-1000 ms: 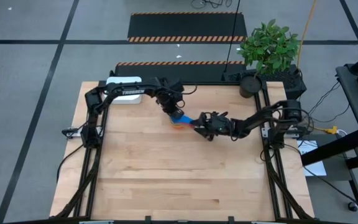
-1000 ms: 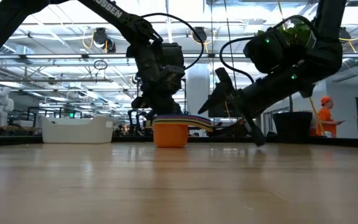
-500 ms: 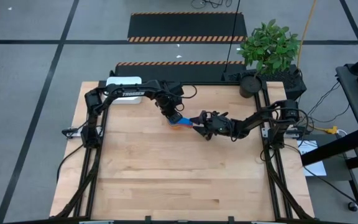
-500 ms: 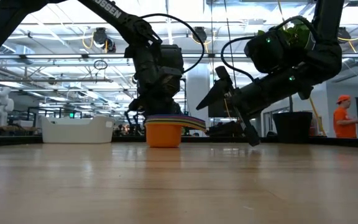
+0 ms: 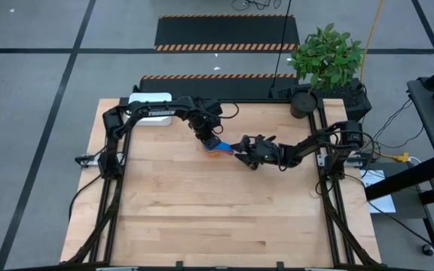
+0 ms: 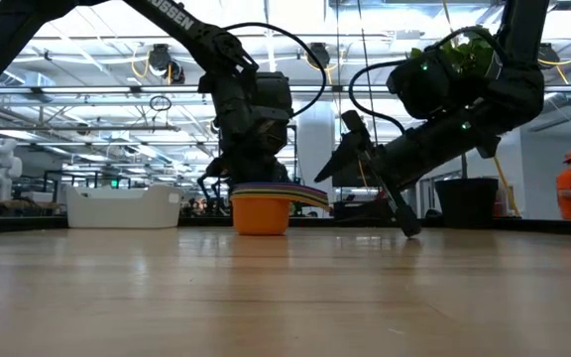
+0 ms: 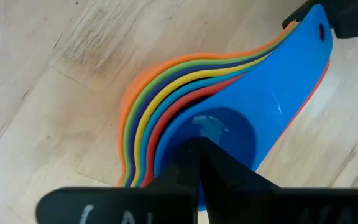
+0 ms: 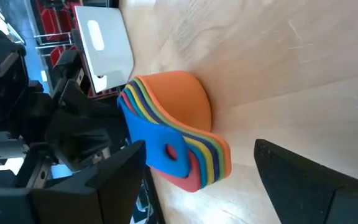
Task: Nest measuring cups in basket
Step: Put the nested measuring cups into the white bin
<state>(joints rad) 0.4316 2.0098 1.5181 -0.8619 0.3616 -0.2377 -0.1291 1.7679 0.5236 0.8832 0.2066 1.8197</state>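
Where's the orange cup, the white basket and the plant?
orange cup (image 6: pixel 261 215), low view, its round side.
white basket (image 6: pixel 122 207), low view, its front wall.
plant (image 5: pixel 326 54), high view, its leaves.

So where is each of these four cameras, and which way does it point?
High view: overhead, looking straight down on the table; both arms show.
Low view: at tabletop height, looking across at the stacked measuring cups and basket.
Left wrist view: on the left arm, looking down past the shut left gripper into the cups.
Right wrist view: on the right arm, between the open right gripper fingers.
All four share the cups.
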